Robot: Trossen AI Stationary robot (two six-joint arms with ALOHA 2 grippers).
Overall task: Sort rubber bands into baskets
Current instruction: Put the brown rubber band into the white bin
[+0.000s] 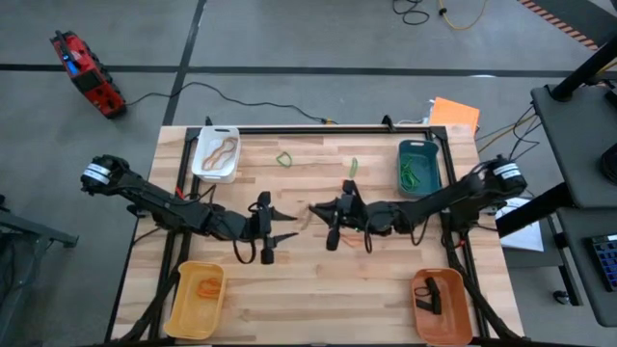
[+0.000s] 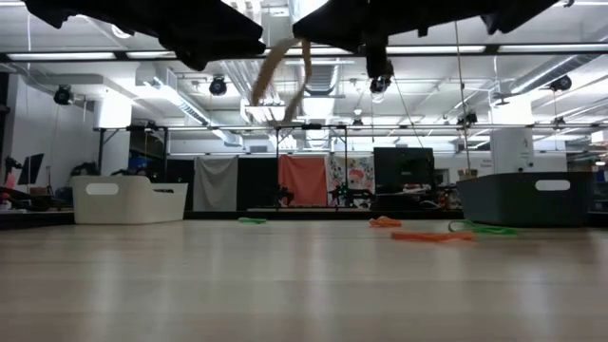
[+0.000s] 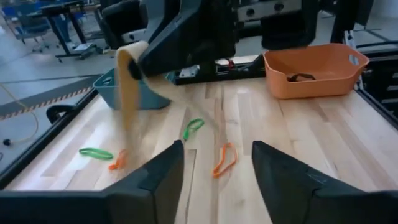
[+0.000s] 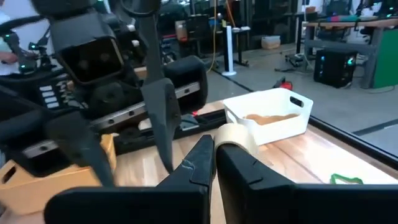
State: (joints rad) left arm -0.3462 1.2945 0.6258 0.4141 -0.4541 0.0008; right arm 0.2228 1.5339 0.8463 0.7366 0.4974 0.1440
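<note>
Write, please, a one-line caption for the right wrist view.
Right pincer shut on a tan rubber band, with the open left pincer opposite and the white basket behind.

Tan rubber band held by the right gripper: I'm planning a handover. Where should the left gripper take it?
Probably the hanging lower part of the tan rubber band, approached level by the open left gripper: the right gripper pinches the top, leaving the rest dangling free.
</note>
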